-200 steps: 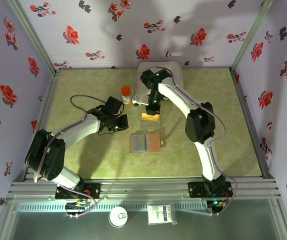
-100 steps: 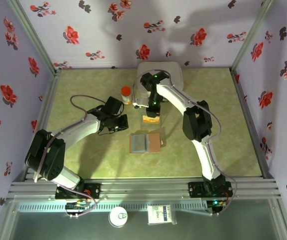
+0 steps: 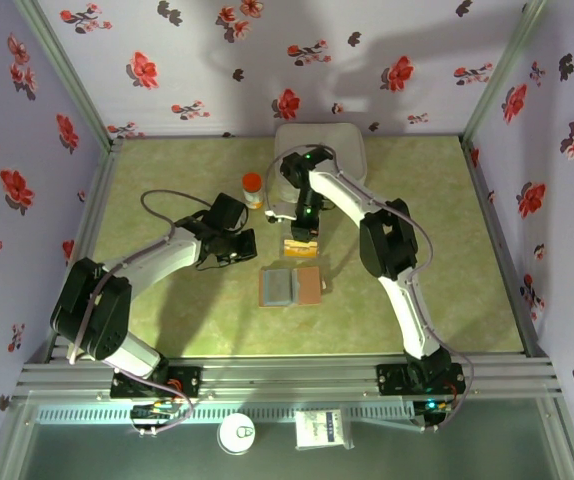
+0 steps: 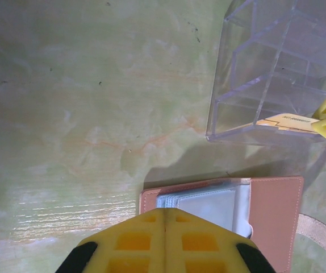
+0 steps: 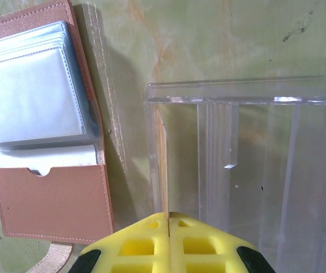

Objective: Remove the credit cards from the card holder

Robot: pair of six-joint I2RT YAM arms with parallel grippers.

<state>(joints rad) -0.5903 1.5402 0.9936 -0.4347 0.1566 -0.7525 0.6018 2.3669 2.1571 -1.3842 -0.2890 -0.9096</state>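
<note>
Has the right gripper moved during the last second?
Yes. The right gripper, shut on a credit card, has come slightly nearer to the card holder.

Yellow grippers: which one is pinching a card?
The right gripper: it pinches a thin orange-yellow card edge-on at the clear plastic box. The left gripper is shut on nothing.

A clear divided box [image 5: 254,165] stands on my green table [image 3: 167,320], near its middle. At the far edge sits a white rounded case [image 3: 342,145]. Near it to the left is a small orange-capped bottle [image 3: 253,188]. Flowered walls [image 3: 167,60] close me in.
</note>
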